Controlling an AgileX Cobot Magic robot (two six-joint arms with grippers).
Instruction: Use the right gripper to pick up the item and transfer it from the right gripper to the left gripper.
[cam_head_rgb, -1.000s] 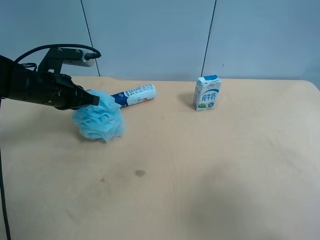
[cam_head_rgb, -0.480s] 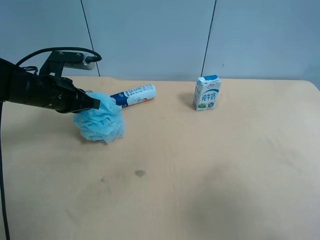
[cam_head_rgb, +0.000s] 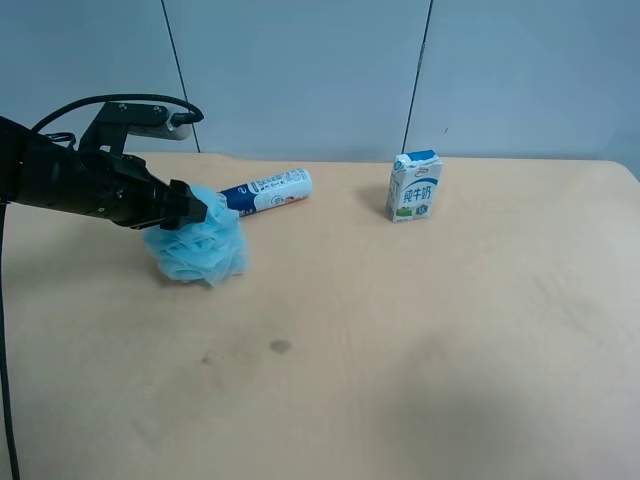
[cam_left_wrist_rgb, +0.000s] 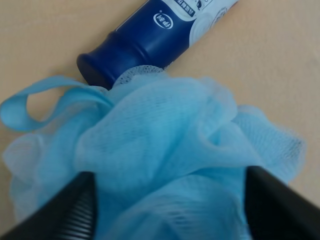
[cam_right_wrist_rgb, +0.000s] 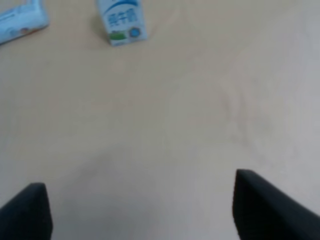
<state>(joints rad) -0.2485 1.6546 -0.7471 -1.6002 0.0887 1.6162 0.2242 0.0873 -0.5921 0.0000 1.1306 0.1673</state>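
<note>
The item, a fluffy light-blue mesh pouf (cam_head_rgb: 196, 250), rests on the table at the exterior high view's left. The left gripper (cam_head_rgb: 190, 212) sits against its top. In the left wrist view the pouf (cam_left_wrist_rgb: 165, 145) fills the space between that gripper's (cam_left_wrist_rgb: 170, 187) two widely spread fingers, and its cord loop (cam_left_wrist_rgb: 30, 107) sticks out to one side. The jaws stand open around the pouf's top. The right gripper (cam_right_wrist_rgb: 140, 210) shows only in its own wrist view, open above bare table with nothing between its fingers.
A blue-and-white tube (cam_head_rgb: 268, 188) lies just behind the pouf, its dark cap (cam_left_wrist_rgb: 107, 62) touching the mesh. A small white-and-blue milk carton (cam_head_rgb: 413, 186) stands upright farther back toward the middle. The tan table (cam_head_rgb: 450, 330) spreads wide to the front and right.
The left gripper's jaws have spread apart from shut on the pouf. The pouf is still in about the same place on the table. The right gripper shows no earlier frame.
</note>
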